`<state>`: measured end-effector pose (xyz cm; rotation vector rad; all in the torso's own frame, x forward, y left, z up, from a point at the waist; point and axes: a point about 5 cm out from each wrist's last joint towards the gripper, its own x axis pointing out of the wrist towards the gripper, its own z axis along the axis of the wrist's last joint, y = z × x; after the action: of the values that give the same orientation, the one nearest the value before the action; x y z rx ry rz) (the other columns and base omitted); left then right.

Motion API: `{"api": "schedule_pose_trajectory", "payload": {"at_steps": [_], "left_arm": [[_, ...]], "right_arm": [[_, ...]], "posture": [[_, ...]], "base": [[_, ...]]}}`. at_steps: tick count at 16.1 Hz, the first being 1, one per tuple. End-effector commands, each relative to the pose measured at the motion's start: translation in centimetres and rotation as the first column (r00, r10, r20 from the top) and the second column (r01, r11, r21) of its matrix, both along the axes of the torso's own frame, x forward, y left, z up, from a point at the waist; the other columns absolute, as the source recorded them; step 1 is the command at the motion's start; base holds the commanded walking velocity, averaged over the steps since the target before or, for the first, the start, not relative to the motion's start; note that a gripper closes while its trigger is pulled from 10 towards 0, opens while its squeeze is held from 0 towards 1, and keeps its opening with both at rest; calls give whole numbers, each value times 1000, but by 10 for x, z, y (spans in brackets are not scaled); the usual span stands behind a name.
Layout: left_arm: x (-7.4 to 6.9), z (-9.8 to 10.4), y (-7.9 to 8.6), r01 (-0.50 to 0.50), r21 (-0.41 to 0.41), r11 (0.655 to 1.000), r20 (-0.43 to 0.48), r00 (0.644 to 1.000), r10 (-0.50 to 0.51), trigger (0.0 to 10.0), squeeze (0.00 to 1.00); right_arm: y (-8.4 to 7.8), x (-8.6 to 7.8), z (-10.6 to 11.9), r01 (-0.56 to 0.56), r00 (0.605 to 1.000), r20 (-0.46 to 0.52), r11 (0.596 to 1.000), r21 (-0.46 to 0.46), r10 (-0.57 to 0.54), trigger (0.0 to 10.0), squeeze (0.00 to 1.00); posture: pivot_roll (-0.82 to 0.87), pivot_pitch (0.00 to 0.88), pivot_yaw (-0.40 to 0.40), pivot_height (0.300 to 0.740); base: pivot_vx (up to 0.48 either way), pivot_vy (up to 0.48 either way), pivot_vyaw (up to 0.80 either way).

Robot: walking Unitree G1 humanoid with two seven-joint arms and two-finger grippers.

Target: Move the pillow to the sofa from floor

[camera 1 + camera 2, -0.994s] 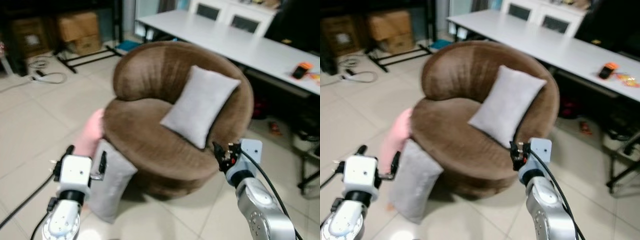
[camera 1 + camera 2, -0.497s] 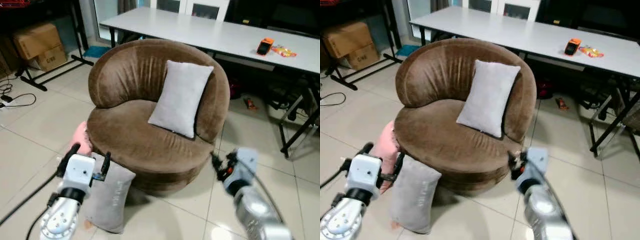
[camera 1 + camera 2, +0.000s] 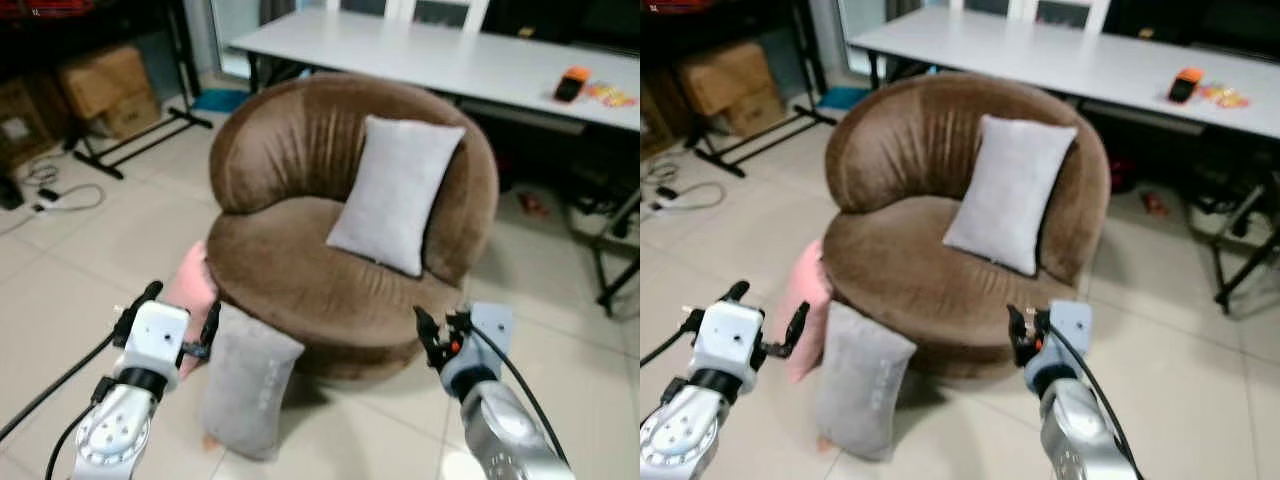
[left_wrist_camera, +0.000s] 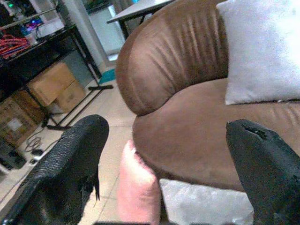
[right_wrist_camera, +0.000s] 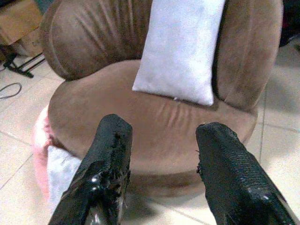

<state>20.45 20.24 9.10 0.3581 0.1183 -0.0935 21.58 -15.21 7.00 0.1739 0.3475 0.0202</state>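
A grey pillow [image 3: 248,378] stands on the tiled floor, leaning against the front of the round brown sofa [image 3: 300,270]. A pink pillow [image 3: 190,292] leans beside it, to its left. Another grey pillow [image 3: 397,193] rests upright against the sofa's backrest. My left gripper [image 3: 175,318] is open, held up in the air just left of the floor pillows. My right gripper [image 3: 437,333] is open too, in front of the sofa's right edge. Neither holds anything.
A long white table [image 3: 480,60] with an orange object [image 3: 573,82] stands behind the sofa. Cardboard boxes [image 3: 105,85] and a black rack stand at the back left, with cables [image 3: 55,195] on the floor. Black table legs [image 3: 620,265] stand at the right.
The camera has shifted, so the sofa sits a little further right in view. Both grippers stay raised and open, with nothing taken hold of.
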Motion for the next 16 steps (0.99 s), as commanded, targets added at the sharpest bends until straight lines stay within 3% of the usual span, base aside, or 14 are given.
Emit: {"api": "schedule_pose_trajectory", "payload": {"at_steps": [1,13,16], "left_arm": [[3,2,-4,17,-7,1000,10,1000,-17,10000,55],[2,2,-4,-19,-15,1000,27,999,19,10000,51],[2,4,-8,-17,-85,996,45,999,20,10000,55]], "right_arm": [[-4,-1,-2,7,1000,-14,1000,-16,-7,10000,0],[2,10,0,-39,999,-8,999,-5,39,10000,0],[2,9,1,-67,998,-7,997,-30,66,10000,0]], "posture": [[-27,0,4,740],[-13,0,-25,740],[-20,0,-30,740]], "base": [[0,405,-800],[0,407,-67],[0,0,0]]}}
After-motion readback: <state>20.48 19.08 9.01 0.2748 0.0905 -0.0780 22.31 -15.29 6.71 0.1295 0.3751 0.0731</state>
